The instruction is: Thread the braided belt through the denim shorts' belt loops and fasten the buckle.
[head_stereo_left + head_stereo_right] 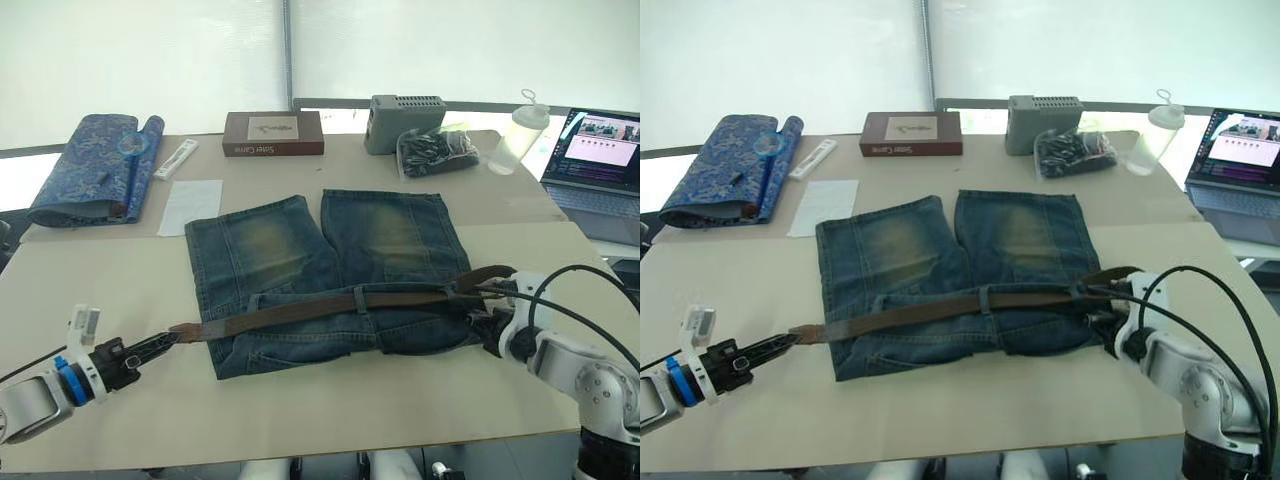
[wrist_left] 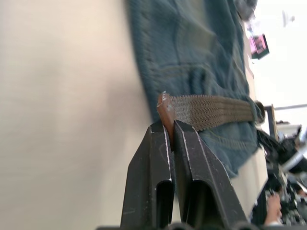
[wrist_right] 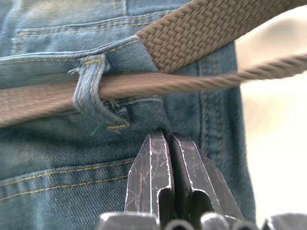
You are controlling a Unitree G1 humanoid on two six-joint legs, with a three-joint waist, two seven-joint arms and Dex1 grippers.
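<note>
One braided belt (image 1: 320,309) is being stretched across the waistband of the denim shorts (image 1: 325,275), which are lying flat on the beige table (image 1: 300,400); the strap is passing under a belt loop (image 3: 91,93) near the right end and another at mid-waist. Its brown leather tip (image 2: 165,108) is being clamped by the left gripper (image 2: 171,132), just off the shorts' left edge. Denim beneath the loop is being pinched by the right gripper (image 3: 170,139), whose fingers are pressed together. Beyond the shorts, a folded blue patterned cloth (image 1: 95,165), a brown box (image 1: 272,133) and a laptop (image 1: 598,160) are sitting.

Braided belt (image 1: 940,311) lies across denim shorts (image 1: 950,280).
</note>
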